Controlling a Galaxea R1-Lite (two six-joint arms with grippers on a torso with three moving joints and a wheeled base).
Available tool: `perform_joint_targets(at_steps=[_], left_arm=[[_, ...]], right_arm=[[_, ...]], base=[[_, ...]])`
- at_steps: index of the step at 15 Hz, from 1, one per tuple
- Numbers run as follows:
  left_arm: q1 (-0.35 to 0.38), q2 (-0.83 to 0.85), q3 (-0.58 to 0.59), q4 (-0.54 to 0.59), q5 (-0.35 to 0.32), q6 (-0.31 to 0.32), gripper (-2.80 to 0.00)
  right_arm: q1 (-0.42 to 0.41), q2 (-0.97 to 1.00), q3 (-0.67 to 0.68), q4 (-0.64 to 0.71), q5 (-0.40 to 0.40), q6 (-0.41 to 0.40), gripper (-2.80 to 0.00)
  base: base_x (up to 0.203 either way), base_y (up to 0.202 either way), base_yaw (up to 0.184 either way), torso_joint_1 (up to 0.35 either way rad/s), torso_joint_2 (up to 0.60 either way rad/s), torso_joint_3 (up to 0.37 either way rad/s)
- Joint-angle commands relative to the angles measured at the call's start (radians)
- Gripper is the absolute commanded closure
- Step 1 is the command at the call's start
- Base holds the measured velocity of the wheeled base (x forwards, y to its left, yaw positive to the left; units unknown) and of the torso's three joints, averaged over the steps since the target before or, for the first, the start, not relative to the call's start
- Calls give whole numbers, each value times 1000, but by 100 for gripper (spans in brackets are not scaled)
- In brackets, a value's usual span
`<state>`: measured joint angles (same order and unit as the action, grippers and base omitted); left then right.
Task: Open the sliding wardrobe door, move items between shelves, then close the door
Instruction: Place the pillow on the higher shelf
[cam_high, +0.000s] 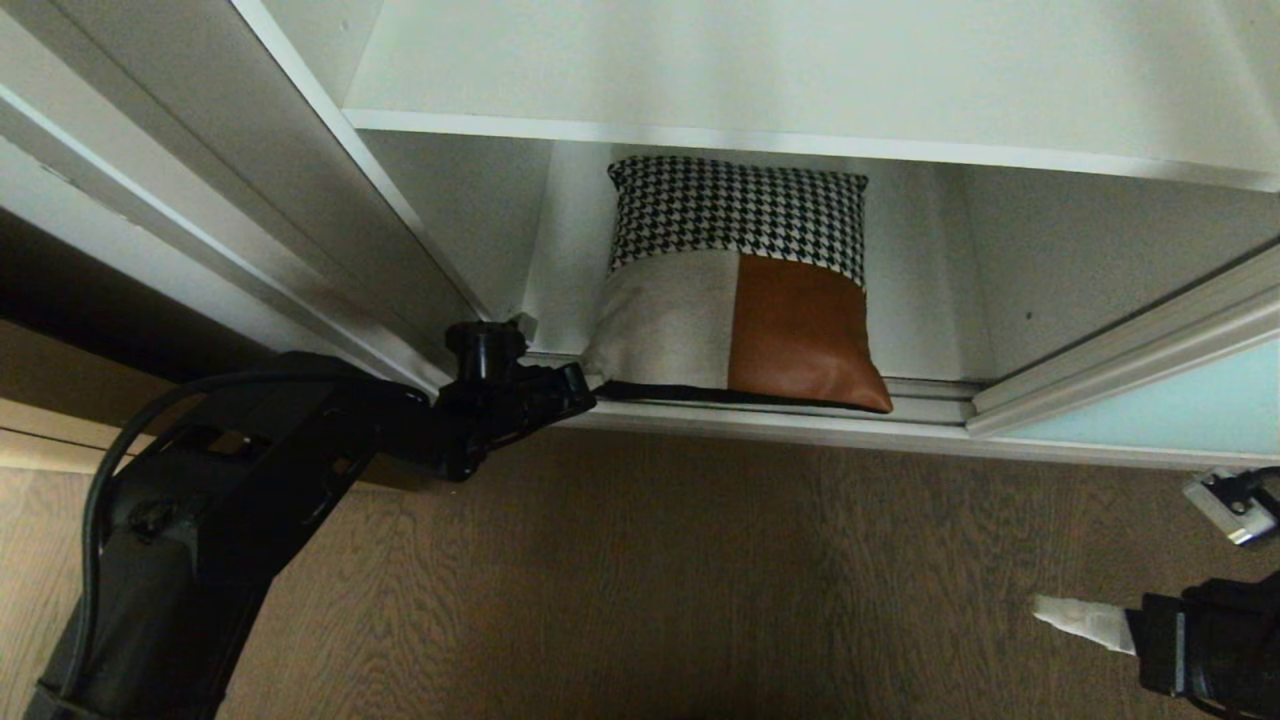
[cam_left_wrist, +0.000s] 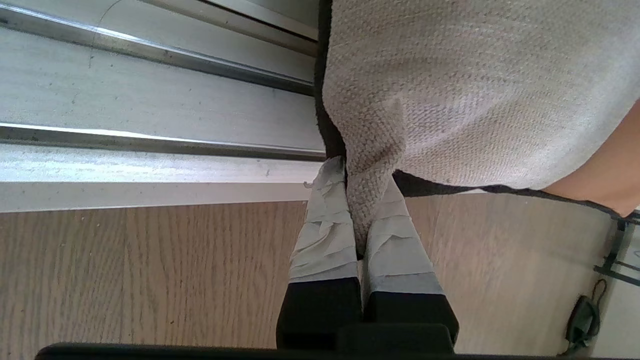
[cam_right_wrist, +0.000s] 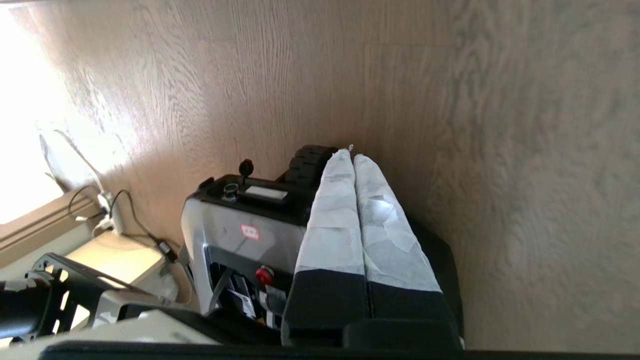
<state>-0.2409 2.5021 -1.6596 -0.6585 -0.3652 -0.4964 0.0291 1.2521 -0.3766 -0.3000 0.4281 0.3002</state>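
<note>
Softly woven, square patchwork cushion (cam_high: 740, 290)

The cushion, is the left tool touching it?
Touching. The left wrist view shows the left tool pinching the beige corner of the cushion between its shut fingers.

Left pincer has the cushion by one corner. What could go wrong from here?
1. The left pincer pinches only the beige corner of the cushion, so it may slip free when lifted.
2. The cushion's lower edge overhangs the floor track and may snag there.
3. The right pincer, shut and empty over the floor, gives no support.
</note>
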Motion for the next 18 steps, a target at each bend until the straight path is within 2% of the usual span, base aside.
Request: perform_joint_targets(at_steps=[1,3,7,8,11,14,18], left_arm=[[0,0,-2,-4,-1,-4,0],[0,3,-3,-8,-3,-4,0],[-5,6,21,-28,-1,-2,0],[-7,5,33,-34,-4,-1,0],[-9,4,37,-41,-6,-2,0],[-9,3,39,-43,-6,-2,0],[-9,6,55,-62,-6,-2,0]], right_arm=[[18,228,3,-124,11,4,0],[29,351,-7,-250,15,17,0],[50,531,-98,-445,17,127,0],[55,558,-117,-467,17,135,-280],[77,647,-156,-514,15,137,-280],[77,727,-189,-641,14,147,-280],[66,758,-272,-697,13,214,-280]], base=[[0,0,0,0,0,0],[0,0,0,0,0,0],[0,0,0,0,0,0],[0,0,0,0,0,0],[0,0,0,0,0,0],[0,0,0,0,0,0],[0,0,0,0,0,0]])
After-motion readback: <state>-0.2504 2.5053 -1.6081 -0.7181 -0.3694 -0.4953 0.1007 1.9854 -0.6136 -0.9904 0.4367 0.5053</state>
